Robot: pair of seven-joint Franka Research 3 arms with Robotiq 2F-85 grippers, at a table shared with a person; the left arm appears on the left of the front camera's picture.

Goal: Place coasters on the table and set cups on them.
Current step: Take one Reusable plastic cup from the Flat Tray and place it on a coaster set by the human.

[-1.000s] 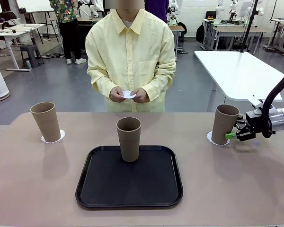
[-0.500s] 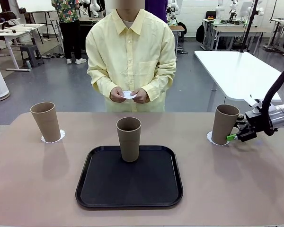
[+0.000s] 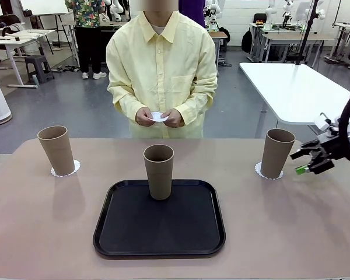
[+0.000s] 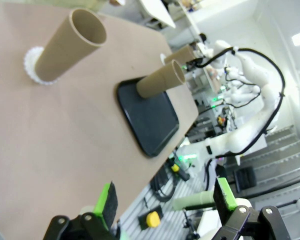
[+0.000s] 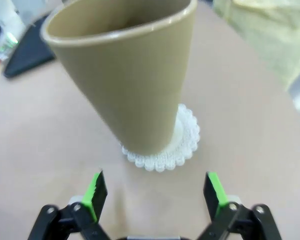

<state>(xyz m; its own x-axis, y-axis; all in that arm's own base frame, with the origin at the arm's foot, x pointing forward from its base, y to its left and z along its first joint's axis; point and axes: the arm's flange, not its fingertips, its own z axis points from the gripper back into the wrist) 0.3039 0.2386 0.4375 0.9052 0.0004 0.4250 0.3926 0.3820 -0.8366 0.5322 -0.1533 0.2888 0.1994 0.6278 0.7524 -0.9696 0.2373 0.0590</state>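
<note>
1. Bench [image 3: 46, 221]: beige top, carrying the tray, the cups and two coasters.
2. Person [image 3: 161, 64]: stands at the far side in a pale yellow shirt, both hands [image 3: 144, 116] held together at waist height.
3. Tray [image 3: 163, 252]: black, at the middle of the bench near the robot's side.
4. Left cup [image 3: 57, 150]: upright on the left coaster [image 3: 74, 169].
5. Centre cup [image 3: 158, 171]: upright on the tray's far edge, with no coaster under it.
6. Right cup [image 3: 277, 153]: upright on the right coaster [image 3: 259, 170].
7. Right gripper [image 3: 300, 163]: fingers spread wide, empty, just beside the right cup and clear of it.
8. Left gripper [image 4: 165, 197]: fingers spread wide, empty, above the bench, well apart from the cups.
9. Third coaster [image 3: 157, 116]: white, held between the person's hands, off the bench.
</note>
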